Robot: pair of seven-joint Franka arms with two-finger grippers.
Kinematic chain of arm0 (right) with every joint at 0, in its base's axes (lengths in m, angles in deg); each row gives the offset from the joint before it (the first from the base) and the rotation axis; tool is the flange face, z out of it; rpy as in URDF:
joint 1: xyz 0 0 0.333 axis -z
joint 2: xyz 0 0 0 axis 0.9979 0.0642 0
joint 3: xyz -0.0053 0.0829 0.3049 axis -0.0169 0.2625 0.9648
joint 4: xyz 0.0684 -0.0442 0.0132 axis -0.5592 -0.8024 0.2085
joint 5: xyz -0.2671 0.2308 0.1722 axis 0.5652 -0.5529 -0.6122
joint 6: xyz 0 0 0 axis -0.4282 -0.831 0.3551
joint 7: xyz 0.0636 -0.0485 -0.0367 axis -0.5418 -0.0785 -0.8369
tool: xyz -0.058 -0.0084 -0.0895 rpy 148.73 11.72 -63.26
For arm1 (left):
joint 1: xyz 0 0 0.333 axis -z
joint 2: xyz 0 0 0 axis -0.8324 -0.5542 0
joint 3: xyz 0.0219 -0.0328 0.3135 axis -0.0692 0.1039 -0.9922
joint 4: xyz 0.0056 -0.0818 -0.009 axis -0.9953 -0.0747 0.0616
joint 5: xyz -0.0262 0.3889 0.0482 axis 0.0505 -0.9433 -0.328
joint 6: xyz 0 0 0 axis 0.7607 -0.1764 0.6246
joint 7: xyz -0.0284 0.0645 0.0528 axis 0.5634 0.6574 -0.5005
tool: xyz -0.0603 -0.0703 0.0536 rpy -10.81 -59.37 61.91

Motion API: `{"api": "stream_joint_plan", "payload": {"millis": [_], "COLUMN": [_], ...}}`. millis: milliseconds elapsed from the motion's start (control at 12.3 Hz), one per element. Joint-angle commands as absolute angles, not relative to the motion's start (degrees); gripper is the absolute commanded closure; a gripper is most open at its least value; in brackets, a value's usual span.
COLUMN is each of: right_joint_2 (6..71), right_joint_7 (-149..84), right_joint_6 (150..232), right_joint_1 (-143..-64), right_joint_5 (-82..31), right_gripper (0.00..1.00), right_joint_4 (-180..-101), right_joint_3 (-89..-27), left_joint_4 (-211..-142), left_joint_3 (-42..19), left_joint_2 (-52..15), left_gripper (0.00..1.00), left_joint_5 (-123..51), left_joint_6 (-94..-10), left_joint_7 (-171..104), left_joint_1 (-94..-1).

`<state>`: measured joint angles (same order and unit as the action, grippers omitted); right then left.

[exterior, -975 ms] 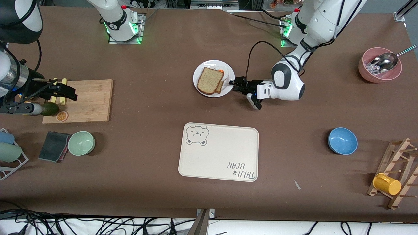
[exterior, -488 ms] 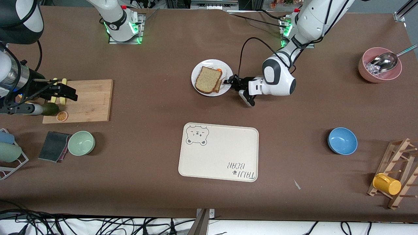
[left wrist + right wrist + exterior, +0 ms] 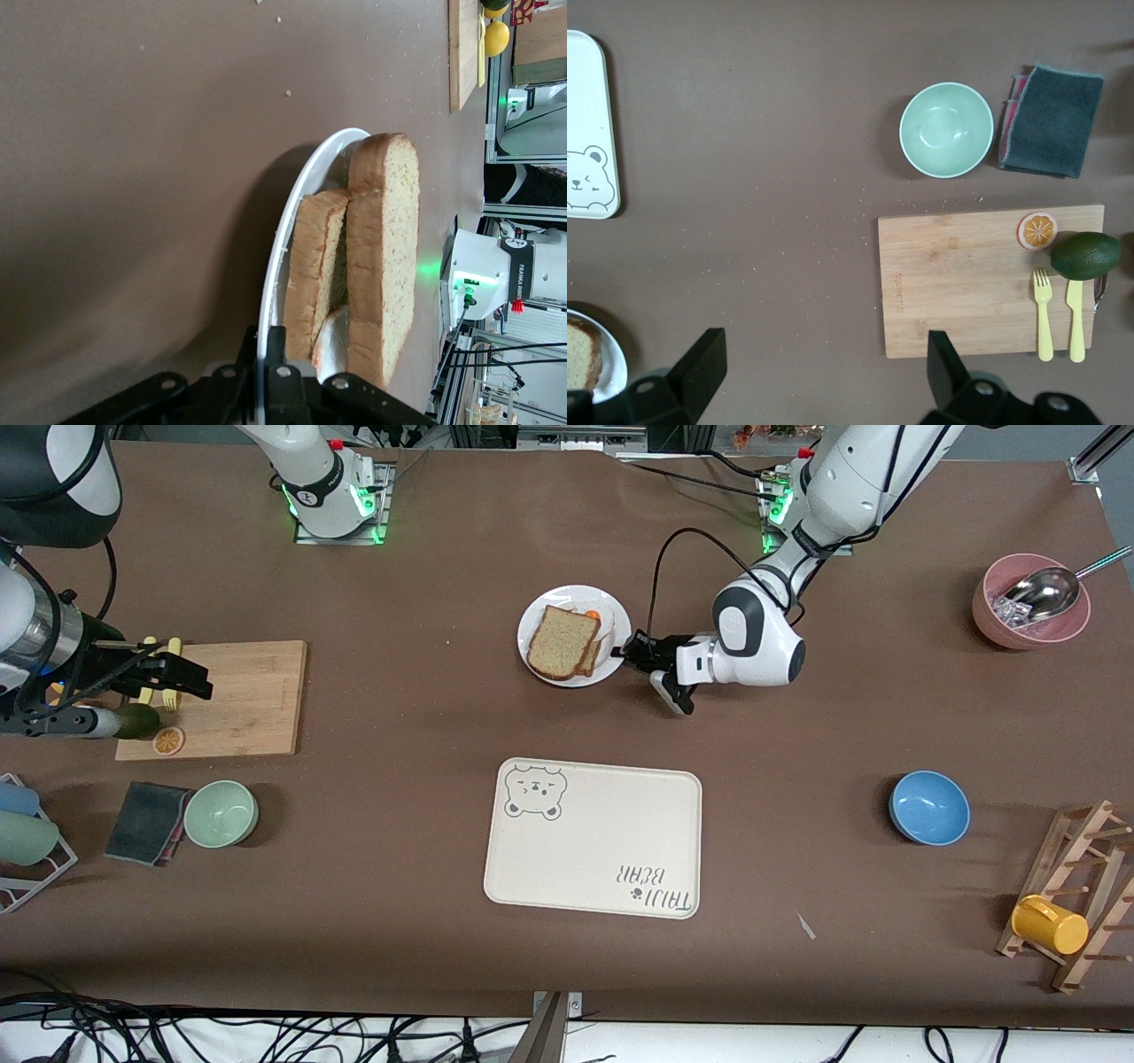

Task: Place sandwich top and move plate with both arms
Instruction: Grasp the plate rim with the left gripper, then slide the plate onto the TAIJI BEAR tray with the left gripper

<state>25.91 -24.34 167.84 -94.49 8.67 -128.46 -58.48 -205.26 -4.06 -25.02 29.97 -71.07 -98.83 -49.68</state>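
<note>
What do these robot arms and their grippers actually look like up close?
Both arms are glossy white, built of rounded jointed segments with black bands. The left arm trails a looping black cable, and its base glows green. The left gripper is black with two slim fingers. The right gripper is black too, with two blocky fingers, on a wrist of dark and metallic parts.
</note>
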Motion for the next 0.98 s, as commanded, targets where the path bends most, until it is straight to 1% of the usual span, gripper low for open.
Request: {"api": "stream_joint_plan", "payload": {"millis": [0, 244, 406, 569, 731, 894], "right_joint_2": [24.5, 24.6, 24.7, 24.7, 24.8, 24.8], "right_joint_7": [-24.8, -24.8, -24.9, -24.9, -25.0, -25.0], "right_joint_6": [169.2, 169.5, 169.6, 169.9, 169.9, 169.9], "right_joint_1": [-94.7, -94.7, -94.7, -94.7, -94.7, -94.7], "right_joint_5": [8.4, 8.5, 8.5, 8.5, 8.6, 8.6], "right_gripper": [0.0, 0.0, 0.0, 0.0, 0.0, 0.0], "right_joint_4": [-130.5, -130.8, -130.8, -130.9, -130.8, -130.9], "right_joint_3": [-58.6, -58.6, -58.6, -58.6, -58.6, -58.6], "left_joint_4": [-205.1, -204.6, -203.5, -199.7, -192.5, -186.6], "left_joint_3": [-3.8, -3.7, -3.7, -3.9, -4.5, -6.3], "left_joint_2": [-23.5, -21.1, -20.4, -21.3, -25.6, -28.8], "left_gripper": [1.0, 1.0, 1.0, 1.0, 1.0, 1.0], "left_joint_5": [32.0, 32.0, 32.0, 32.0, 31.4, 31.2], "left_joint_6": [-69.5, -64.5, -63.0, -63.0, -63.1, -63.1], "left_joint_7": [-100.0, -96.5, -94.3, -94.0, -92.1, -90.6], "left_joint_1": [-51.6, -54.8, -56.4, -58.3, -58.7, -58.5]}}
